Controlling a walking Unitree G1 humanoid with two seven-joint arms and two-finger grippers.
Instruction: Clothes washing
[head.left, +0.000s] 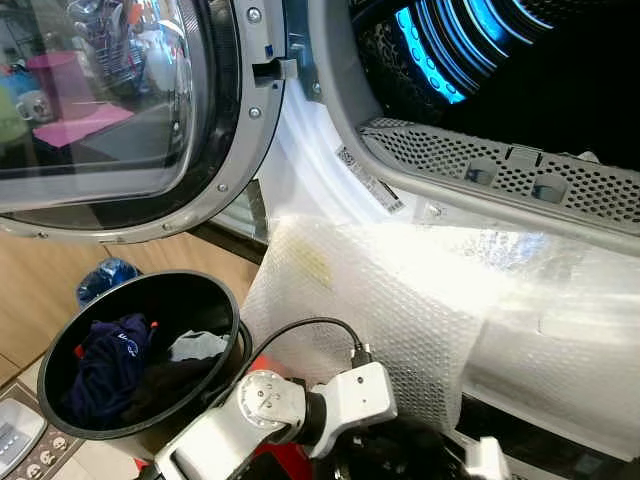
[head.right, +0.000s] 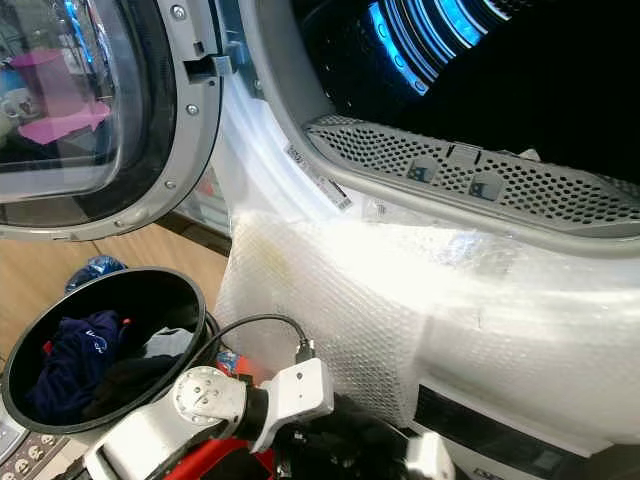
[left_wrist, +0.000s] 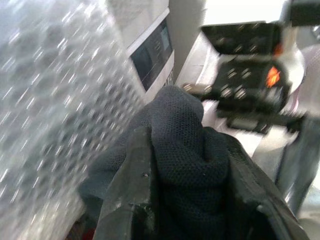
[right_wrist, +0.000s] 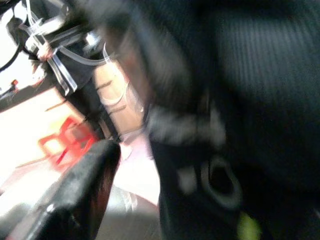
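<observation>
Dark charcoal mesh-knit garment (left_wrist: 182, 155), bunched into a rounded wad, sits clamped between the two black fingers (left_wrist: 132, 200) of the left gripper (left_wrist: 185, 210); cloth bulges up past the fingertips and spills over both sides. Just beyond that gripper on one side: clear bubble wrap sheet (head.left: 400, 310) taped over the white washing machine front (head.left: 300, 160). On the other side, close by, a blurred black block with an orange spot (left_wrist: 250, 75), not identifiable.

Left arm's silver wrist joint (head.left: 265, 400) low in the head views, black cable (head.left: 300, 328) looping over it. The held wad shows as a dark mass (head.left: 385, 455) below the wrist, right against the bubble wrap.

Right gripper (right_wrist: 150, 150): wrist view heavily blurred, dark ribbed fabric (right_wrist: 270, 90) pressed close to the lens; one black finger (right_wrist: 75, 195) visible, the other hidden, so cannot tell whether the fingers are apart or together.

To the outer side of the left arm, a round black plastic laundry bucket (head.left: 215, 285) on the floor, holding a navy blue garment (head.left: 110, 365) and a pale grey piece (head.left: 198, 346). Above, well up from the gripper, the open drum mouth with perforated grey metal rim (head.left: 500, 170) and blue-lit interior (head.left: 440, 50). Round glass door (head.left: 110, 100) swung wide open above the bucket.
</observation>
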